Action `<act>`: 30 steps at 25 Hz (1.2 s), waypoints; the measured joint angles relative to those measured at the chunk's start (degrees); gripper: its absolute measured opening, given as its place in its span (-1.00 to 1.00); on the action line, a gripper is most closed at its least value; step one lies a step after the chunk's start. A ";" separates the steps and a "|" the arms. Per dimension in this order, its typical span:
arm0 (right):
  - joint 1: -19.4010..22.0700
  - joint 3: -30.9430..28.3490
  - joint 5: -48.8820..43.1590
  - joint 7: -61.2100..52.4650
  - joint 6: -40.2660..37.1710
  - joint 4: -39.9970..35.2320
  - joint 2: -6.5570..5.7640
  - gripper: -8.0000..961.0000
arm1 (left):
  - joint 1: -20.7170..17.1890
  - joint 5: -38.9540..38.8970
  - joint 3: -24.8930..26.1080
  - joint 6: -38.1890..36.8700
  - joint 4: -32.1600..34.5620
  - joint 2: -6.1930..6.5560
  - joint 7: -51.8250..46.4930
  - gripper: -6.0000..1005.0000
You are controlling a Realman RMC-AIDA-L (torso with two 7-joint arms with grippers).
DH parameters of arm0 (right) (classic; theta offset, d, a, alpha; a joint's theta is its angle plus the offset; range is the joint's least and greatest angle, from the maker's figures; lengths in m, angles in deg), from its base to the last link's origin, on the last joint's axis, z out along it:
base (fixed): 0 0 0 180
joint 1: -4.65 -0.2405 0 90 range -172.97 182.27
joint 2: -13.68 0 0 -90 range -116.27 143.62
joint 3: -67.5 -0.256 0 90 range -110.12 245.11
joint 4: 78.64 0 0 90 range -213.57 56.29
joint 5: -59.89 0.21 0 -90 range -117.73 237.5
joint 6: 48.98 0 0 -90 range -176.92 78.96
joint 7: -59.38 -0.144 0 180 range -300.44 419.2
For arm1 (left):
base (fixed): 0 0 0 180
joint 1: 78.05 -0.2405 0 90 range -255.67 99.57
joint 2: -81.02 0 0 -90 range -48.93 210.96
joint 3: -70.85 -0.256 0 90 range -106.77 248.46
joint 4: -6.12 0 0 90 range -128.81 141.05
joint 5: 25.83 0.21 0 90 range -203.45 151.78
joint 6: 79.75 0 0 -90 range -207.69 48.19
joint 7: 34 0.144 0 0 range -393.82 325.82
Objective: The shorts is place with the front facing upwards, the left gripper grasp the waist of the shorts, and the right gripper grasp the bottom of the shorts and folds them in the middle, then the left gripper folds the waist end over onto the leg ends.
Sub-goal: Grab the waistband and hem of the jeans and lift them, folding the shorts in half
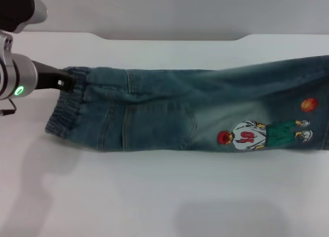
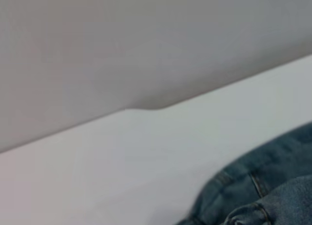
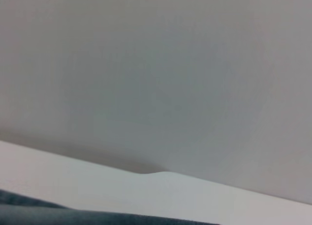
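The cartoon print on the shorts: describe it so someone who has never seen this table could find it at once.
On the white table lies one pair of blue denim shorts, folded lengthwise, with the left gripper at the elastic waist. Follow the denim away from that waist toward the robot's right. Near the lower edge sits the cartoon print, a red-haired figure in a white jersey, the main colourful patch besides a small orange ball above it.

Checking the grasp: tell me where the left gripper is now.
Head view: left gripper is at the table's left side, on the elastic waist of the shorts.
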 joint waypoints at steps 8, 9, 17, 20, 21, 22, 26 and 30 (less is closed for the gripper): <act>-0.08 1.88 0.28 1.38 -8.28 -4.61 -0.04 -0.92 | -0.38 -2.30 -1.44 -11.26 6.28 -0.08 0.38 -0.90; -0.14 2.30 0.20 1.41 -9.19 -5.16 -0.07 -0.92 | -0.38 -2.63 -1.66 -12.24 6.79 -0.07 0.49 -0.90; -0.90 2.24 -0.14 1.93 -14.02 -9.26 -0.26 -0.92 | -0.37 -2.94 -1.99 -15.44 7.90 0.04 0.60 -0.90; -1.60 1.94 -0.17 2.39 -15.34 -11.14 -0.31 -0.92 | -0.34 -2.94 -2.01 -16.20 8.22 0.04 0.62 -0.90; -2.34 1.61 -0.18 2.56 -15.95 -12.55 -0.35 -0.92 | -0.32 -2.94 -2.03 -16.39 8.39 0.03 0.62 -0.90; -2.34 1.61 -0.18 2.56 -15.95 -12.55 -0.35 -0.92 | -0.22 -2.96 -2.05 -16.67 8.72 0.01 0.63 -0.90; -3.85 1.63 -0.19 3.28 -18.55 -15.95 -0.38 -0.87 | -0.01 -2.97 -3.32 -20.35 11.27 -0.03 0.61 -0.89; -5.13 2.13 -0.31 4.22 -21.57 -19.15 -0.21 -0.80 | -1.09 -2.99 -5.93 -29.51 14.29 -0.22 -0.79 -0.89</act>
